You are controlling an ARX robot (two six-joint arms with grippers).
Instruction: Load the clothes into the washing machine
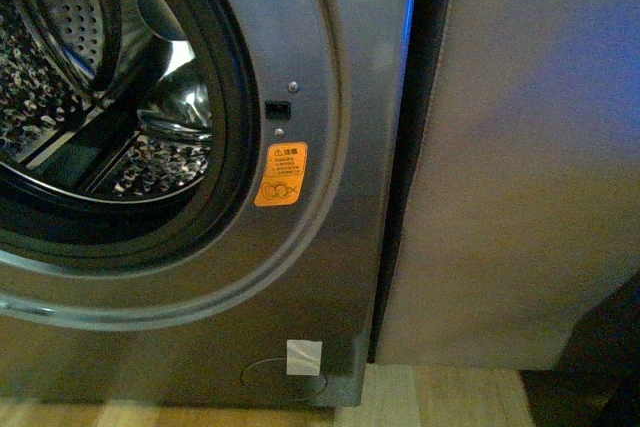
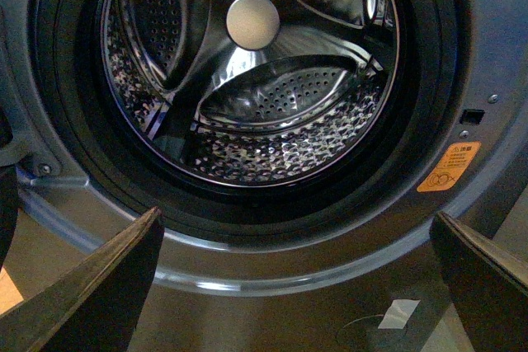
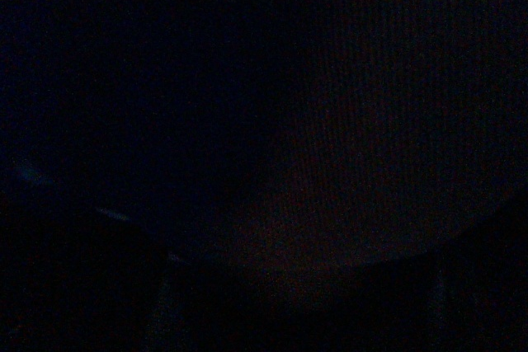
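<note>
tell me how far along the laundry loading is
Done: the washing machine stands open, and its drum shows no clothes inside. In hand: the left gripper faces the opening, open and empty. The right wrist view is dark, so nothing can be told from it. Left: the whole loading, as far as shows.

Plain grey panel (image 1: 520,167), pale wooden floor (image 1: 450,394)

The left gripper (image 2: 295,217) is spread wide. Its two dark fingers (image 2: 99,286) enter the left wrist view at the lower left and lower right corners, well apart. Each is a flat, tapering wedge, its tip slanting up toward the middle of the frame. The right wrist view is dark.
</note>
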